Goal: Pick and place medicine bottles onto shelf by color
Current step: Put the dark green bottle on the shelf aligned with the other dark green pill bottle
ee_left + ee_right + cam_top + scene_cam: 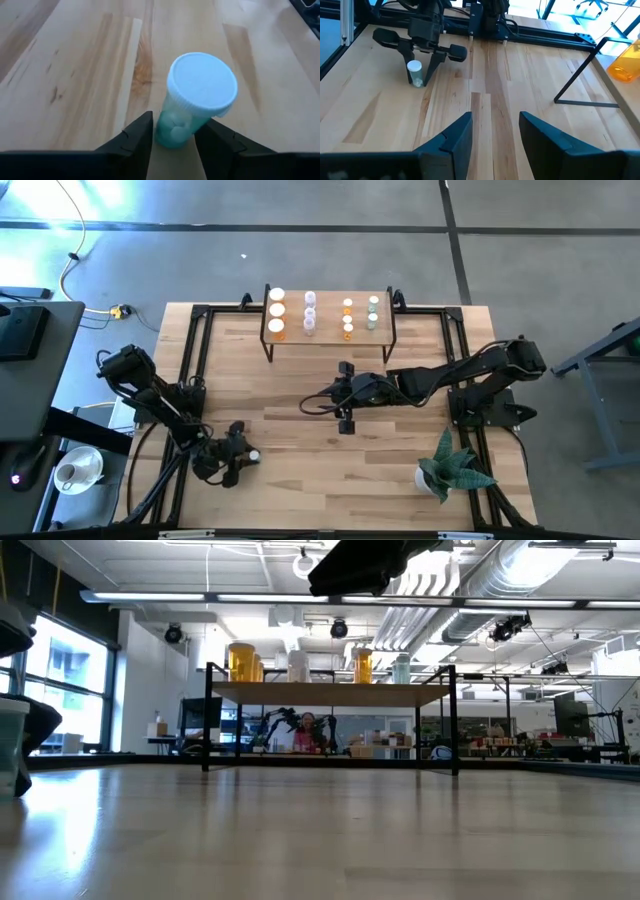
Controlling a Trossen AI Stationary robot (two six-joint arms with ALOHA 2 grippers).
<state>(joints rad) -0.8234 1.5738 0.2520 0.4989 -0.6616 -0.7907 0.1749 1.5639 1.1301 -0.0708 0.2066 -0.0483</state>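
Left gripper (172, 142) clamped on a pale green bottle (192, 102) near the table's (330, 470) front-left corner.
The left wrist view shows both fingers pressing its body, hidden from overhead; right gripper (495, 132) hangs mid-table, fingers parted, empty, before the shelf (330, 335).

You are looking at a robotics lab in a big open industrial hall. Across the table (320, 830) you see bare silver ducts (520, 580) and pipes under the ceiling, strip lights, tall windows (60, 670) and rows of workbenches (520, 748) crowded with equipment. From above, you see a polished concrete floor (300, 260) with a loose yellow cable (70, 265), and black metal framing (200, 380) edging the table.
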